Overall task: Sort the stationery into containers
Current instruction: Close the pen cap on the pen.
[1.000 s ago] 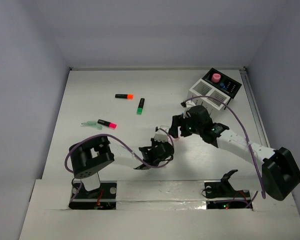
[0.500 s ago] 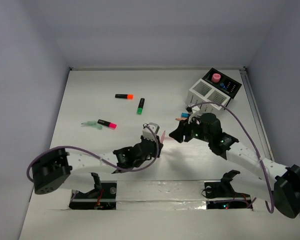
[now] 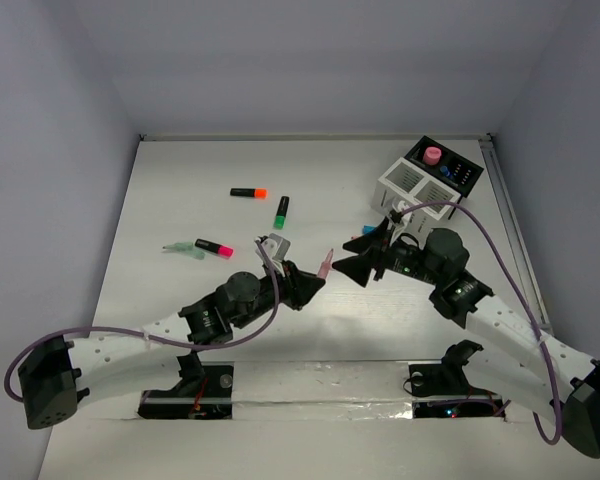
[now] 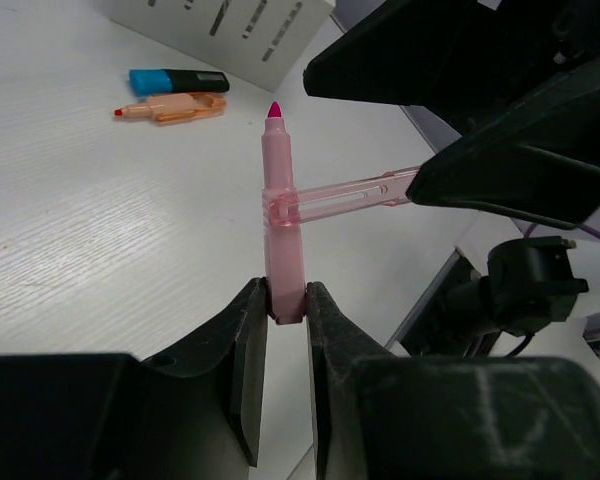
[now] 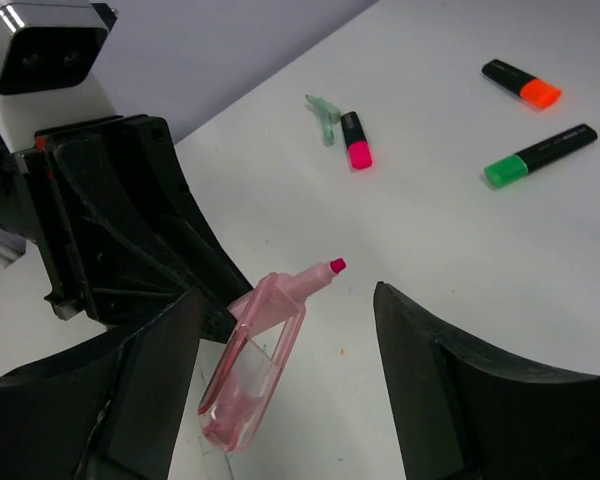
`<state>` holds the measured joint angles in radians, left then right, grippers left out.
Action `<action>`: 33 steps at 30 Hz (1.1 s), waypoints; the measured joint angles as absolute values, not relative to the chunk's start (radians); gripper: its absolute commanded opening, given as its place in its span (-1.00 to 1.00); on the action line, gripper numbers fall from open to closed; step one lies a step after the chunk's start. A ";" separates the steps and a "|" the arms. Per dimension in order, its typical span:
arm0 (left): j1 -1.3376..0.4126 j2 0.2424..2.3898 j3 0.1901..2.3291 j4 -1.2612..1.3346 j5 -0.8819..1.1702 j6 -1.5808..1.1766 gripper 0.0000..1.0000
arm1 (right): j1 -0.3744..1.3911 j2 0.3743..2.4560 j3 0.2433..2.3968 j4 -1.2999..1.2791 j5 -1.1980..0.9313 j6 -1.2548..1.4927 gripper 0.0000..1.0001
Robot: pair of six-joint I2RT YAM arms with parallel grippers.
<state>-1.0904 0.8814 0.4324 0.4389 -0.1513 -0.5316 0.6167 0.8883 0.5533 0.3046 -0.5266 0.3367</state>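
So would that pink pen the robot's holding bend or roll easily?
Probably stiff: the pink pen stands straight from the left gripper. Likely light, being thin clear plastic. Its side arm should stop it rolling.

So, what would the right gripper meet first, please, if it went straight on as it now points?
Most likely the pink pen that the left gripper holds, just ahead of the open right gripper.

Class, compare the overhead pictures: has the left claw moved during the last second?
Yes. The left claw, holding the pink pen, has moved up the view, closer to the green-capped highlighter.
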 measured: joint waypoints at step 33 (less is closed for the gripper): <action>-1.026 0.820 0.394 0.458 -0.007 -0.574 -1.00 | 0.607 0.831 0.492 0.429 -0.591 0.395 -0.89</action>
